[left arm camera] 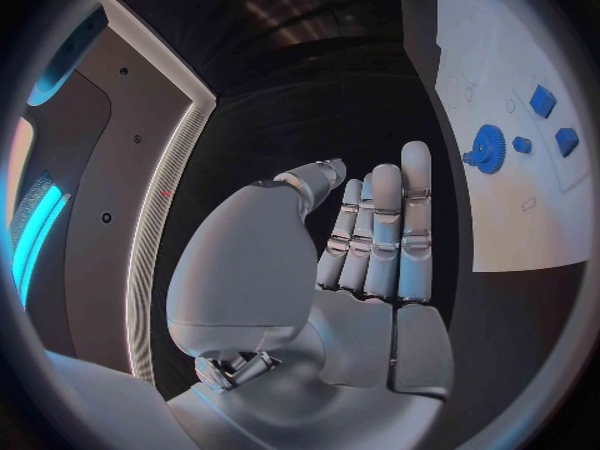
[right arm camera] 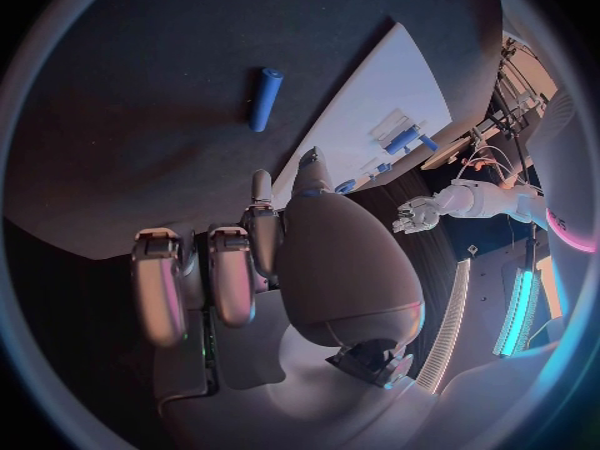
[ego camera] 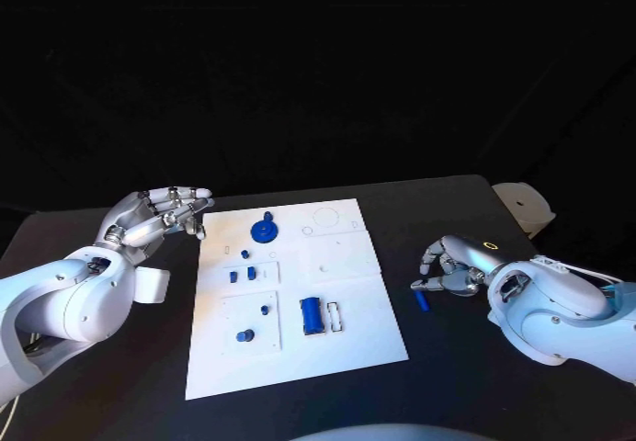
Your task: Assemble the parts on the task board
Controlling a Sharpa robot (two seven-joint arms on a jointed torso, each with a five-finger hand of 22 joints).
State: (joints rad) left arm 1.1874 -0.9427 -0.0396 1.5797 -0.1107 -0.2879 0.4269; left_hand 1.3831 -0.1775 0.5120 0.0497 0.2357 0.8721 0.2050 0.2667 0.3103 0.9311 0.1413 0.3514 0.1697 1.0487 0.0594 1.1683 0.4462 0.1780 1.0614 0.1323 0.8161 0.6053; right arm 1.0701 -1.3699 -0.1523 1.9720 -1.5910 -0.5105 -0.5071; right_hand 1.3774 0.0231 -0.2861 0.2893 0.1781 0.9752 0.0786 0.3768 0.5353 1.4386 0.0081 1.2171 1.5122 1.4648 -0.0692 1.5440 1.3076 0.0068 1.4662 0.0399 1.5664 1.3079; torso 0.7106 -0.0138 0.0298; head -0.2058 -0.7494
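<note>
Your right hand (ego camera: 452,266) hovers, fingers curled on nothing, over a blue pin (ego camera: 422,300) lying on the worktop (ego camera: 437,367) beside the board (ego camera: 357,340); your left hand (ego camera: 162,213) is spread, empty

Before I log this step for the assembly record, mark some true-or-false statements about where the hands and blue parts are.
1. A small blue cylinder lies on the black table, off the white task board. True.
2. The right hand holds that cylinder. False: it lies on the table beside the hand, ungripped.
3. The left hand holds nothing, fingers extended. True.
4. The blue gear-shaped part lies off the board. False: it sits on the board's far left area.
</note>
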